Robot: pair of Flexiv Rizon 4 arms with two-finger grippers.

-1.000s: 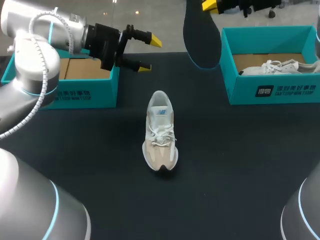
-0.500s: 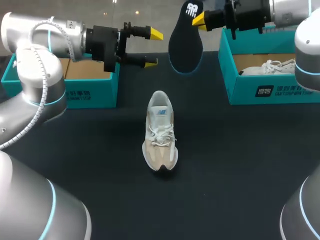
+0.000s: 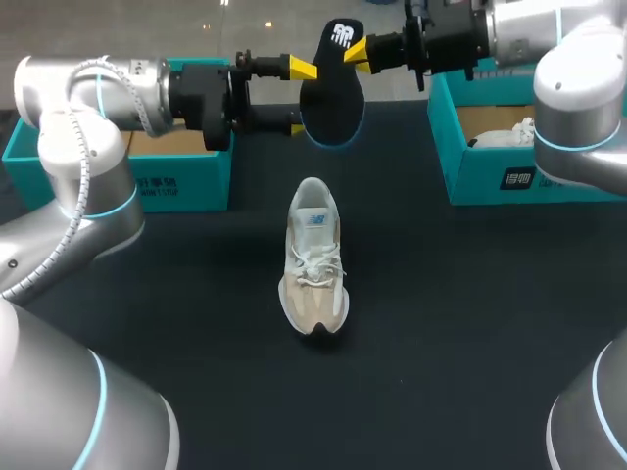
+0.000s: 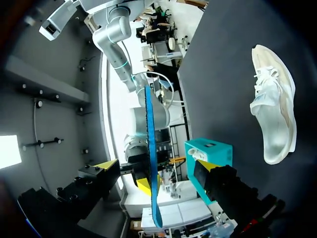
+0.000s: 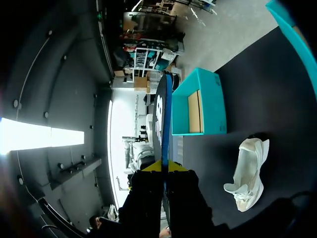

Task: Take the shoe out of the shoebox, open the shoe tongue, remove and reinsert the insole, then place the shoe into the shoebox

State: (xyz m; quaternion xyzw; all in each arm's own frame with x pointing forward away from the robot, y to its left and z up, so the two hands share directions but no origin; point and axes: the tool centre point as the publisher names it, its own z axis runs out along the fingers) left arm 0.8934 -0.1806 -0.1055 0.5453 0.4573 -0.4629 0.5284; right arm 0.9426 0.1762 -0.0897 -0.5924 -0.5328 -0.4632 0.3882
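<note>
Two arms meet up high over the far side of the table (image 3: 441,323), and the insole (image 3: 331,98) is hanging in the air between them. The right gripper (image 3: 364,51) has its yellow tips pinched tight on the insole's upper end, right by the white logo, so the dark insole dangles down from there. The left gripper (image 3: 296,96) is spread wide. In its own wrist view the insole sits edge-on between the fingers with a gap on both sides, so it's not gripping anything.

The shoe (image 3: 313,257), a white and beige sneaker, is out on the dark table, sitting on its sole about in the middle, well below the insole and apart from both grippers. One teal shoebox (image 3: 176,181) sits off to the left behind the left arm. The other shoebox (image 3: 509,181) is on the right with a second shoe (image 3: 511,135) lying in it.
</note>
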